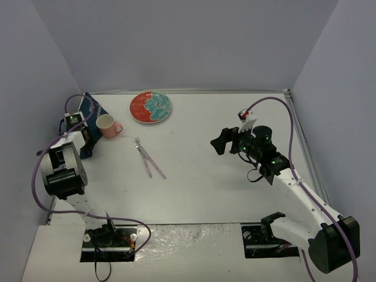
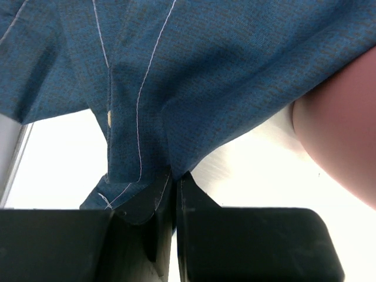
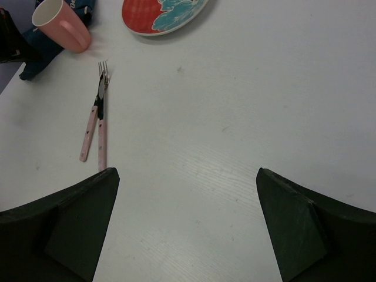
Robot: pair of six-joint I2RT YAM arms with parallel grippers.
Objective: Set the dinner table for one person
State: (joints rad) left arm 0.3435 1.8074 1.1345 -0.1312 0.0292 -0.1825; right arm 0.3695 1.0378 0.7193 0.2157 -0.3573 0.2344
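The white dinner table carries a crumpled dark blue placemat at its far left by the wall. My left gripper is there, and in the left wrist view it is shut on a fold of the blue cloth. A pink cup stands just right of it, also seen in the left wrist view. A red and blue plate lies at the back. A pink-handled fork and knife lie side by side near the middle. My right gripper hovers open and empty above bare table.
Pale lavender walls close the table on three sides. In the right wrist view the cutlery, cup and plate lie ahead to the left. A metal rail runs along the right edge.
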